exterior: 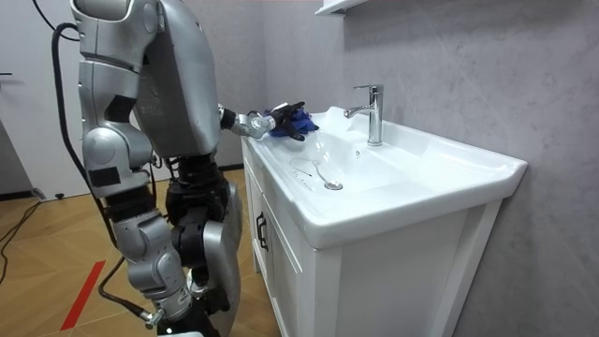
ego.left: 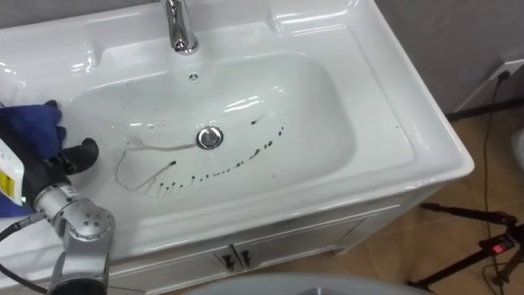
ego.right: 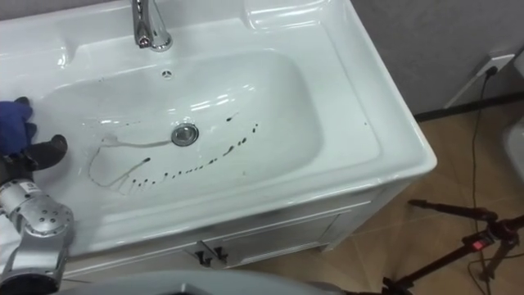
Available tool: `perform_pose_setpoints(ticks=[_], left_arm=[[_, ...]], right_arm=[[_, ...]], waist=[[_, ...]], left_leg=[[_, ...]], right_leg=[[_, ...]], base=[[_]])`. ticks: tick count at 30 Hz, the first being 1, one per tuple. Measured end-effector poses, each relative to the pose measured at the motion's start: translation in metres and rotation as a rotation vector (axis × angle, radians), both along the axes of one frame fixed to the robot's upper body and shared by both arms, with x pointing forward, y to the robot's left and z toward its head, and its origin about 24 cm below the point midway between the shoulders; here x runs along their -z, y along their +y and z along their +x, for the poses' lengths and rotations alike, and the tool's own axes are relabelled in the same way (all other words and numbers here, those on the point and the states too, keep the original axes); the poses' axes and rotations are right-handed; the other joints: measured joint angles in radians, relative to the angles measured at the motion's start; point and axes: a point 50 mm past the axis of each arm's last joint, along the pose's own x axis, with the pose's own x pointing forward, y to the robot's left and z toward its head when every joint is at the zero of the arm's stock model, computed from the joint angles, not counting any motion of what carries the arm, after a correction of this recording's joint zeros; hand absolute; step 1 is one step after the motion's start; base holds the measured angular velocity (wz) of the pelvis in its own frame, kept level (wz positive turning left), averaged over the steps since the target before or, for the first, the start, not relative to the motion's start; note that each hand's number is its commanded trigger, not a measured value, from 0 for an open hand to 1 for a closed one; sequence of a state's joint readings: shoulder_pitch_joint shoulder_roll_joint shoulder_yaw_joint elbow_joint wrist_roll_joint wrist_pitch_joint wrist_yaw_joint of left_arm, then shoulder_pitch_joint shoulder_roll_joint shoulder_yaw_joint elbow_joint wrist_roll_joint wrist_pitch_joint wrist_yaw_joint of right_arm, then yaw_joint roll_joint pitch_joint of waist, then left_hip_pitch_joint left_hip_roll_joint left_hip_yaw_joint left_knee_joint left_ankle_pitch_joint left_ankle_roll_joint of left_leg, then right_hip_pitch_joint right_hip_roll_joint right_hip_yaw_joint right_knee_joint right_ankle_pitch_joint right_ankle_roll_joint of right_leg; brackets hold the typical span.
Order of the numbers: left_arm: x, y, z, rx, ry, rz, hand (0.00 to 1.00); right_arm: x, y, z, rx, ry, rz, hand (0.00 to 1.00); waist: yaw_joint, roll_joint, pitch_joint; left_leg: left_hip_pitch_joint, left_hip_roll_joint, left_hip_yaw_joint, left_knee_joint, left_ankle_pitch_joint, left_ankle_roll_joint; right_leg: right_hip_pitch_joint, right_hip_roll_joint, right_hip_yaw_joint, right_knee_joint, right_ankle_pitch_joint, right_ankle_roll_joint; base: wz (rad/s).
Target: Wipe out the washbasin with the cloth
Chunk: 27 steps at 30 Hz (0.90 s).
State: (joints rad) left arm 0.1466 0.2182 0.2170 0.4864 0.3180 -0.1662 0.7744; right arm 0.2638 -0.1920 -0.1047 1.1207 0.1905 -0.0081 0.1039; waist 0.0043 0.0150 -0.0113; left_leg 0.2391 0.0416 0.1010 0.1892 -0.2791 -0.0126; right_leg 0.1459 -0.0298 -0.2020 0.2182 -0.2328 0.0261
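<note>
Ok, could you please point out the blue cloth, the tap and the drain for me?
blue cloth (ego.left: 29, 129): left eye view, on its bunched folds.
tap (ego.left: 181, 33): left eye view, on its chrome body.
drain (ego.left: 210, 138): left eye view, on its metal centre.

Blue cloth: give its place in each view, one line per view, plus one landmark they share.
Left eye view: blue cloth at the picture's left edge, at the basin's left side, gripped by the left hand.
Right eye view: at the left edge again, left of the drain.
Room view: at the basin's far end, on the room view's left of the faucet.
Shared landmark: the chrome faucet behind the bowl.
</note>
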Motion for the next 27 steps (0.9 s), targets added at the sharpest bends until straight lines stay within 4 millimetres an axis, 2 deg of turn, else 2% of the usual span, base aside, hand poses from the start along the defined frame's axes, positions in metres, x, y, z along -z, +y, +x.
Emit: perform_pose_setpoints(ticks=[16, 17, 18, 19, 20, 21, 22, 23, 24, 26, 27], left_arm=[[0.011, 0.005, -0.009, -0.01, 0.125, 0.055, 0.0], [0.012, 0.006, -0.009, -0.009, 0.138, 0.065, 0.0], [0.013, 0.006, -0.01, -0.008, 0.145, 0.069, 0.0], [0.015, 0.004, -0.011, -0.001, 0.157, 0.065, 0.0], [0.016, -0.002, -0.007, 0.025, 0.153, 0.059, 0.0], [0.016, -0.005, -0.005, 0.041, 0.149, 0.06, 0.0], [0.019, -0.006, -0.01, 0.046, 0.169, 0.064, 0.0], [0.021, -0.005, -0.015, 0.042, 0.184, 0.071, 0.0], [0.022, -0.004, -0.017, 0.037, 0.192, 0.074, 0.0], [0.024, -0.003, -0.024, 0.018, 0.206, 0.083, 0.0], [0.024, -0.003, -0.024, 0.016, 0.206, 0.082, 0.0]], right_arm=[[0.0, -0.001, -0.002, 0.019, 0.019, 0.006, 0.0], [0.0, -0.001, -0.002, 0.021, 0.023, 0.008, 0.0], [0.0, -0.001, -0.002, 0.021, 0.023, 0.008, 0.0], [0.0, -0.001, -0.002, 0.026, 0.02, 0.009, 0.0], [-0.001, -0.004, -0.003, 0.038, 0.024, 0.0, 0.0], [-0.001, -0.004, -0.006, 0.05, 0.034, -0.003, 0.0], [0.0, -0.005, -0.014, 0.063, 0.07, -0.003, 0.0], [0.0, -0.005, -0.014, 0.055, 0.077, -0.001, 0.0], [0.0, -0.005, -0.013, 0.051, 0.077, 0.0, 0.0], [-0.001, -0.007, -0.012, 0.043, 0.074, -0.01, 0.0], [-0.001, -0.007, -0.011, 0.043, 0.075, -0.011, 0.0]], waist=[[-0.002, 0.013, 0.0009], [-0.003, 0.012, 0.001], [-0.003, 0.007, 0.0018], [-0.011, -0.011, 0.0005], [-0.029, -0.013, 0.0018], [-0.027, -0.014, 0.0028], [-0.002, -0.021, -0.004], [0.019, -0.019, -0.0032], [0.026, -0.019, -0.003], [0.011, -0.011, -0.0019], [0.007, -0.01, -0.0026]], left_leg=[[0.001, -0.002, 0.004, 0.017, 0.013, -0.008], [-0.005, -0.003, 0.005, 0.035, 0.015, -0.012], [-0.019, -0.008, 0.006, 0.065, 0.014, -0.012], [-0.072, -0.025, -0.003, 0.091, -0.003, -0.016], [-0.148, -0.045, 0.0, 0.034, 0.009, -0.014], [-0.181, -0.052, 0.015, 0.019, 0.057, 0.031], [-0.157, -0.056, 0.044, 0.031, 0.08, 0.027], [-0.136, -0.055, 0.046, 0.029, 0.079, 0.028], [-0.128, -0.055, 0.04, 0.028, 0.079, 0.028], [-0.118, -0.064, 0.021, 0.003, 0.079, 0.028], [-0.117, -0.065, 0.022, -0.004, 0.079, 0.028]], right_leg=[[0.016, -0.005, 0.01, -0.001, 0.0, 0.0], [0.018, -0.014, 0.014, -0.002, 0.001, -0.002], [0.022, -0.022, 0.025, -0.003, 0.002, -0.003], [0.03, -0.049, 0.097, -0.013, 0.002, -0.003], [0.026, -0.064, 0.143, -0.012, 0.001, -0.002], [0.026, -0.073, 0.15, -0.009, -0.002, 0.003], [0.019, -0.079, 0.133, 0.004, -0.011, 0.017], [0.025, -0.08, 0.086, 0.001, -0.006, 0.018], [0.034, -0.08, 0.067, -0.002, 0.001, 0.019], [0.066, -0.077, 0.007, -0.043, 0.022, 0.022], [0.065, -0.077, 0.005, -0.05, 0.022, 0.022]], base=[[0.0], [0.05], [0.19], [0.56], [0.67], [0.31], [-0.38], [-0.65], [-0.61], [-0.1], [0.14]])
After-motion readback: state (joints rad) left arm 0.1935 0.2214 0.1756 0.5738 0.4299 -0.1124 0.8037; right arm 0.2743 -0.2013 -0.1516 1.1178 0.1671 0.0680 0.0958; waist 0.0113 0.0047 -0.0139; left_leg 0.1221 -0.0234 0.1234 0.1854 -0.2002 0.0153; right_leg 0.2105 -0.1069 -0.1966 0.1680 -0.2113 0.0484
